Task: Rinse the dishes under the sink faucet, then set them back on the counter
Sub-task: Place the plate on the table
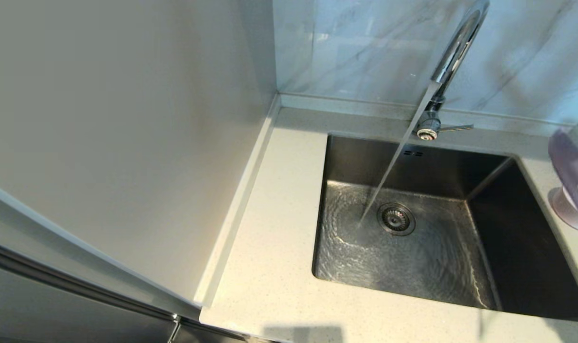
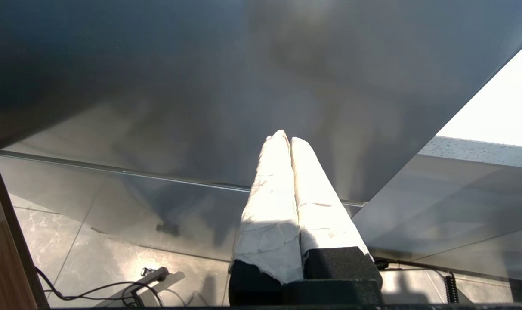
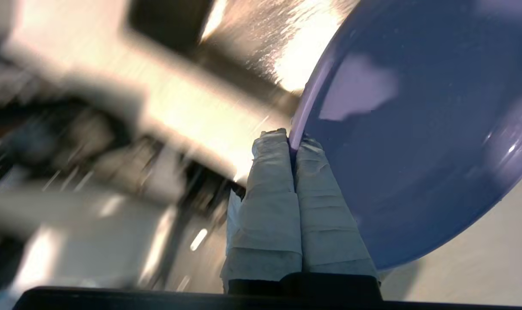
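The chrome faucet (image 1: 455, 47) runs a slanting stream of water (image 1: 393, 162) into the steel sink (image 1: 412, 267), landing beside the round drain strainer (image 1: 396, 219). At the far right edge of the head view, the lilac-pink plate (image 1: 572, 166) hangs tilted above the counter, apart from the stream. My right gripper (image 3: 291, 140) is shut on that plate's rim (image 3: 415, 129). A pale pink bowl (image 1: 567, 209) sits on the counter under the plate. The white dish is out of view. My left gripper (image 2: 285, 140) is shut on nothing, parked low beside a steel panel.
Cream speckled counter (image 1: 269, 228) runs left of and in front of the sink, with a low raised rim along a tall grey side panel (image 1: 126, 143). A marbled backsplash (image 1: 355, 47) stands behind the faucet, whose thin lever (image 1: 458, 127) points right.
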`<state>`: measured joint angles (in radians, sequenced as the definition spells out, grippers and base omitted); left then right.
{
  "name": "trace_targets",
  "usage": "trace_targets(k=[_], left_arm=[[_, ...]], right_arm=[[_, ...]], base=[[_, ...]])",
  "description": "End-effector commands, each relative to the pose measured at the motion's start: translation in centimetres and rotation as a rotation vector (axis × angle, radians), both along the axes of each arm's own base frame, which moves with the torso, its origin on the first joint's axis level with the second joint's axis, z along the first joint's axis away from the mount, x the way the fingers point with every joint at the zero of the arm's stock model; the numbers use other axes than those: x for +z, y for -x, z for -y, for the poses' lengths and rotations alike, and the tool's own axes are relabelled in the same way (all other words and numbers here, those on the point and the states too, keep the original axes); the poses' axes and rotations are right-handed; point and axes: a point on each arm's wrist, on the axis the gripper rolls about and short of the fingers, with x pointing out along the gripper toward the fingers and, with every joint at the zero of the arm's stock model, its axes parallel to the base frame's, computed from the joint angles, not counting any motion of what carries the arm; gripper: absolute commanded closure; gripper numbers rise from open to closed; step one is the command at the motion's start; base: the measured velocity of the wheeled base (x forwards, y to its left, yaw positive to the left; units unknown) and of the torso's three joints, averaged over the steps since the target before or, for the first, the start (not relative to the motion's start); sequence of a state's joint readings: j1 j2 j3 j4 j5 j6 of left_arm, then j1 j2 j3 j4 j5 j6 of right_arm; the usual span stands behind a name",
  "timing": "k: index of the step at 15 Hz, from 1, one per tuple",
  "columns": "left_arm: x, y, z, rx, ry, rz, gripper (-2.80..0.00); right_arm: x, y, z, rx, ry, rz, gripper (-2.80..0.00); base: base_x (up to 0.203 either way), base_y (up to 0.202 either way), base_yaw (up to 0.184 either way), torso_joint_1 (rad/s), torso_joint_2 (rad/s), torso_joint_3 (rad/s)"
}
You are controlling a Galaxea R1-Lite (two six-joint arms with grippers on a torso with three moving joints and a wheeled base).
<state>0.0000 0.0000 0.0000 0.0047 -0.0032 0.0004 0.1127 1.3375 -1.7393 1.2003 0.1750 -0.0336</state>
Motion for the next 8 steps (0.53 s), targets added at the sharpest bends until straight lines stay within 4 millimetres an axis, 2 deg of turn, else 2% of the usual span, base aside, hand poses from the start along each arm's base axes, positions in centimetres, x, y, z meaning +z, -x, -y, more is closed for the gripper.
trace_targets(k=[1,3,5,6,7,8], left_arm=[[0.0,0.0,0.0,0.000,0.000,0.000,0.00],[0.0,0.0,0.0,0.000,0.000,0.000,0.00],[0.0,0.0,0.0,0.000,0.000,0.000,0.00],[0.0,0.0,0.0,-0.001,0.000,0.000,0.00],[0.0,0.0,0.0,0.000,0.000,0.000,0.00],[0.0,0.0,0.0,0.000,0.000,0.000,0.00]], right_arm=[[0.0,2.1,-0.4,0.128,-0.089,-0.244,0.00],[1.7,0.9,-0.4,0.117,-0.092,0.017,0.00],[5.6,-1.9,-0.4,0.043,-0.067,0.513,0.00],[7.3,-2.5,-0.2,-0.020,-0.052,0.706,0.00],[8.1,-2.7,-0.1,-0.078,-0.039,0.809,0.00],[7.7,-3.0,0.0,-0.110,-0.025,0.820,0.00]], base=[[0.000,0.000,0.000,0.000,0.00,0.000],[0.000,0.000,0.000,0.000,0.00,0.000],[0.000,0.000,0.000,0.000,0.00,0.000],[0.000,0.000,0.000,0.000,0.00,0.000],[0.000,0.000,0.000,0.000,0.00,0.000],[0.000,0.000,0.000,0.000,0.00,0.000]])
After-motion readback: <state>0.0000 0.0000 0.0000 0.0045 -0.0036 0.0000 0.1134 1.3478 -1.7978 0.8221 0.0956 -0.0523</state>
